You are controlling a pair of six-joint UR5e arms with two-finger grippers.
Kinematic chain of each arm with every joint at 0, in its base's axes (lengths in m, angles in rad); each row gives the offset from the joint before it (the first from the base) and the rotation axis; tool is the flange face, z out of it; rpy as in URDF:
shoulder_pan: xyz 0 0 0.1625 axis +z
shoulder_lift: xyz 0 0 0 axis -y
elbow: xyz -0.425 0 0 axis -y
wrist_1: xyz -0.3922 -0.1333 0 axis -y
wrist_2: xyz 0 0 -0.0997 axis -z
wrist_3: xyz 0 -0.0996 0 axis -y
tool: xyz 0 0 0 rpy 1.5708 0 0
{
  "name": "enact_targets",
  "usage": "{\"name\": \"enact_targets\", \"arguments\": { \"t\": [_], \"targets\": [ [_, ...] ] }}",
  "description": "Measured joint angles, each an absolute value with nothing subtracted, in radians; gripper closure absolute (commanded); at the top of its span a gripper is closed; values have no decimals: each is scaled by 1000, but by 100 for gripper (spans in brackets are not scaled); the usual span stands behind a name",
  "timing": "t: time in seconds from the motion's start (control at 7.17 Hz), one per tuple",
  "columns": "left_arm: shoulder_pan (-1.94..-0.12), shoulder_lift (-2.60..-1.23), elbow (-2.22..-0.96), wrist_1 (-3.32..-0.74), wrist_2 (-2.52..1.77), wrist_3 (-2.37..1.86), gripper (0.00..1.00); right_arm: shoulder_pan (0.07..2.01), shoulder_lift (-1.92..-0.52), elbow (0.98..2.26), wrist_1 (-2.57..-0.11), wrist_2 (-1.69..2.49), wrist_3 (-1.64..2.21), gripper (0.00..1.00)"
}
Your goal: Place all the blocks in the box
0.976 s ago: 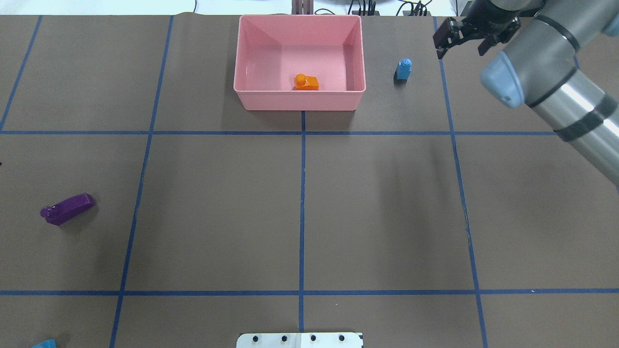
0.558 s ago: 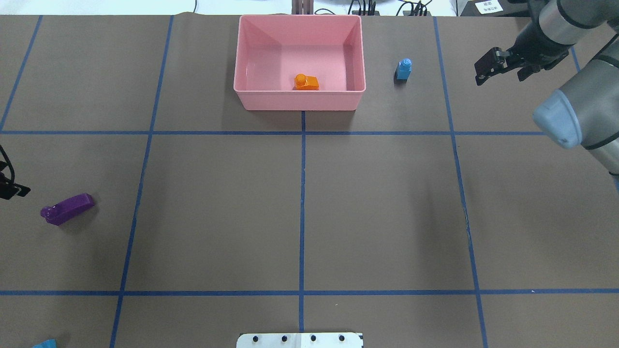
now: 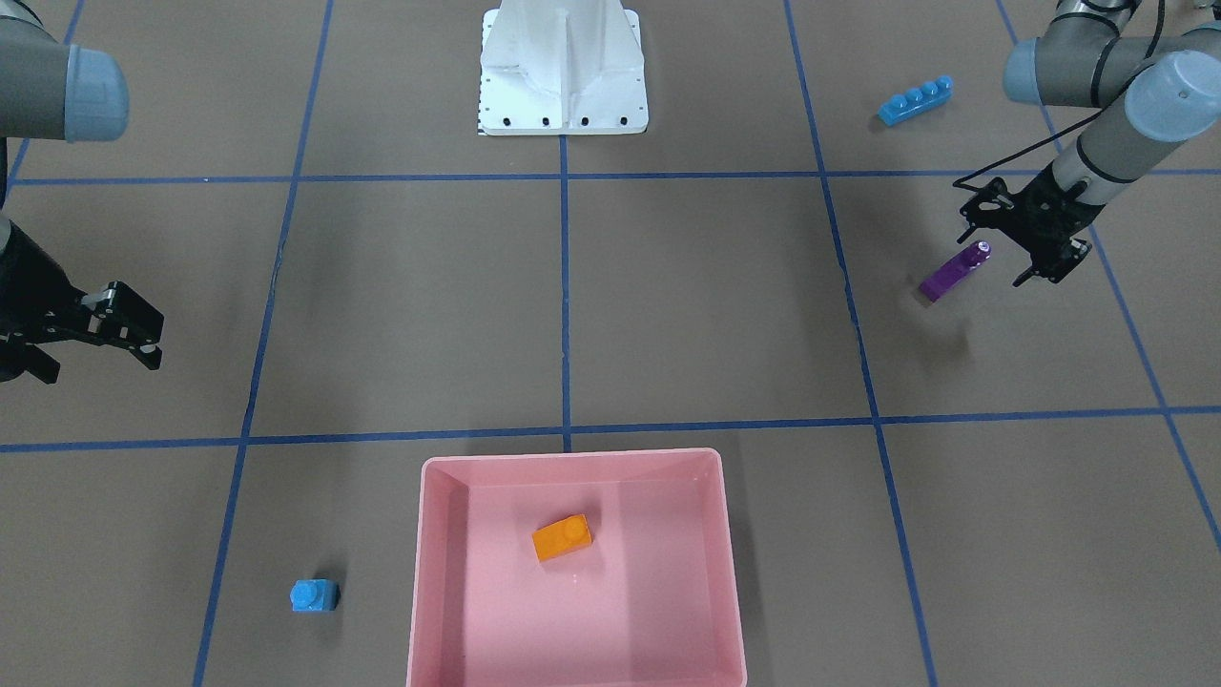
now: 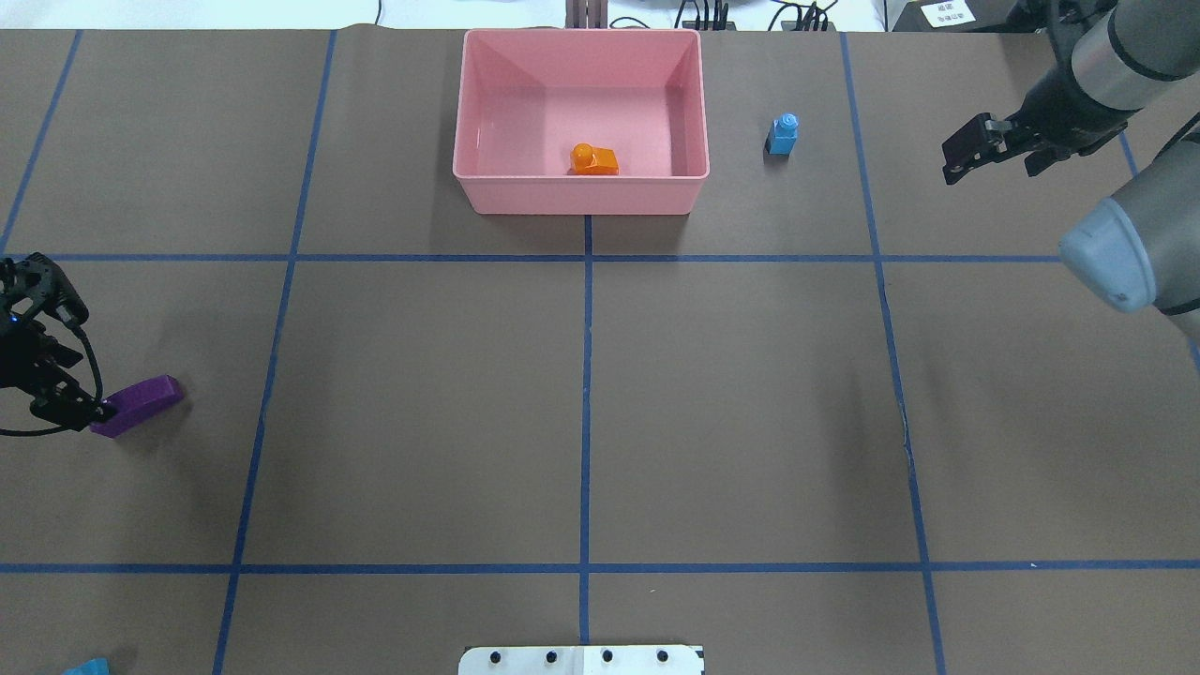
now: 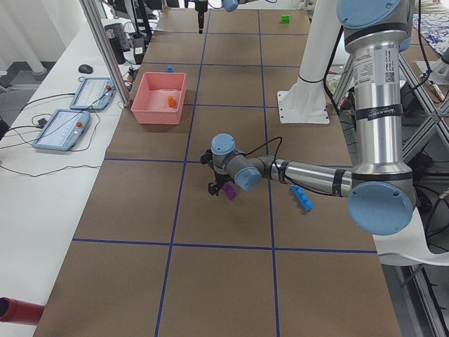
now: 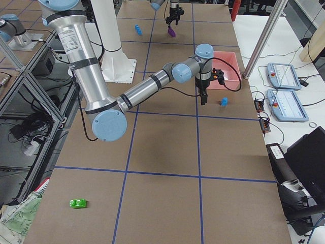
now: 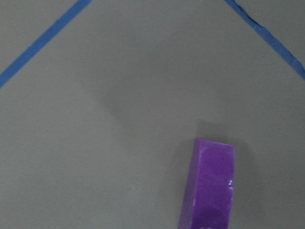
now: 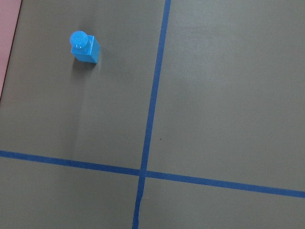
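Observation:
The pink box (image 4: 581, 194) stands at the far middle of the table and holds the orange one-stud brick (image 4: 593, 159). The small blue brick (image 4: 783, 134) stands just right of the box and shows in the right wrist view (image 8: 85, 46). My right gripper (image 4: 980, 155) is open and empty, well to its right. The purple wedge (image 4: 142, 401) lies at the left. My left gripper (image 4: 52, 361) is open over its stud end, not closed on it. The long blue brick (image 3: 916, 100) lies near my left side. The green brick (image 6: 77, 203) lies far off on my right.
The white robot base (image 3: 563, 72) sits at the near middle edge. Blue tape lines divide the brown table into squares. Tablets (image 6: 284, 76) lie on the white bench beyond the far edge, and a metal post (image 6: 264, 38) stands by the box.
My left gripper has come in from the left edge to the purple wedge's stud end. My right gripper has moved right and a little nearer to me, away from the small blue brick.

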State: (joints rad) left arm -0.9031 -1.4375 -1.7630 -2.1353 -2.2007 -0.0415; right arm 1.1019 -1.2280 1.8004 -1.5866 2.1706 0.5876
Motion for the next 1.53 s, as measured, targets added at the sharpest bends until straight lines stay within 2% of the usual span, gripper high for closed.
{"name": "enact_targets", "arguments": {
  "t": [0.42, 0.56, 0.7, 0.84, 1.25, 1.53],
  "targets": [
    [-876, -1437, -1756, -2133, -2192, -42, 18, 1101, -1229, 1798, -1587, 2171, 588, 1],
    [-864, -1438, -1751, -2133, -2190, -42, 31, 1100, -1228, 1796, -1587, 2171, 588, 0],
    [-854, -1438, -1749, -2132, -2189, -42, 63, 1100, -1228, 1794, -1586, 2171, 588, 0],
    [-848, -1439, -1748, -2132, -2189, -42, 100, 1100, -1228, 1794, -1586, 2172, 588, 0],
    [-848, -1443, -1760, -2131, -2190, -50, 100, 1099, -1226, 1792, -1583, 2172, 588, 0],
    [-852, -1454, -1819, -2126, -2194, -210, 100, 1099, -1227, 1791, -1582, 2172, 589, 0]
  ]
}}
